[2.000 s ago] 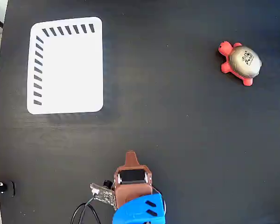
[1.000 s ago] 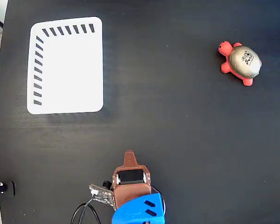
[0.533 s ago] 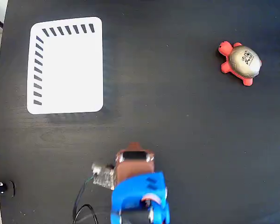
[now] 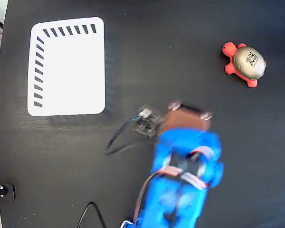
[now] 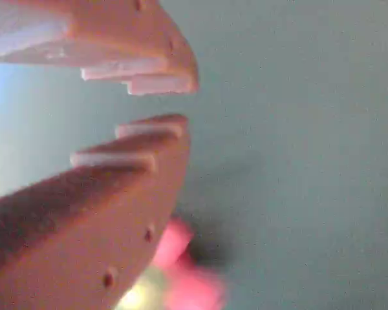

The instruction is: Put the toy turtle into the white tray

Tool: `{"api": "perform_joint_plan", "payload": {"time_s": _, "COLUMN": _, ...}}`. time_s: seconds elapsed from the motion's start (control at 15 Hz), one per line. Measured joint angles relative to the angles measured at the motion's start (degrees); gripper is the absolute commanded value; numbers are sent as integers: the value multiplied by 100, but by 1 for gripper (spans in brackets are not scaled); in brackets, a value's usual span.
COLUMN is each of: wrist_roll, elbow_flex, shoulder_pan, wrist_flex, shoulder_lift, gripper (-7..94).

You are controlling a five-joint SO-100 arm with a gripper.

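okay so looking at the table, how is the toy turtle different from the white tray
The toy turtle is small and domed, with red head and legs and a grey-gold shell; the white tray is far larger, flat and rectangular with rounded corners. The turtle's shell bears a dark printed mark, while the tray has dark slanted slots along its top and left edges. In the fixed view the turtle sits upper right, the tray upper left. Both rest on the black table, untouched.

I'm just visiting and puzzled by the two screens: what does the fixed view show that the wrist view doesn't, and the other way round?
Only the fixed view shows the white tray, empty at upper left, the blue arm blurred mid-table, and the whole toy turtle sitting alone at upper right. Only the wrist view shows the fingers up close, with a narrow gap between their tips and nothing in it. Both show the dark table and the turtle, though in the wrist view it is only a pink blur at the bottom edge.
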Motion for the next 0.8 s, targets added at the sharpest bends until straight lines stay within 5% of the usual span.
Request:
{"api": "perform_joint_plan", "payload": {"time_s": 0.4, "wrist_roll": -132, "elbow_flex": -3243, "shoulder_pan": 773, "wrist_flex": 861, "shoulder_lift": -2312, "gripper": 3}}
{"api": "perform_joint_plan", "payload": {"time_s": 0.8, "wrist_roll": -571, "elbow_flex": -5572, "shoulder_pan": 1213, "wrist_flex": 1371, "shoulder_lift": -4386, "gripper": 25}}
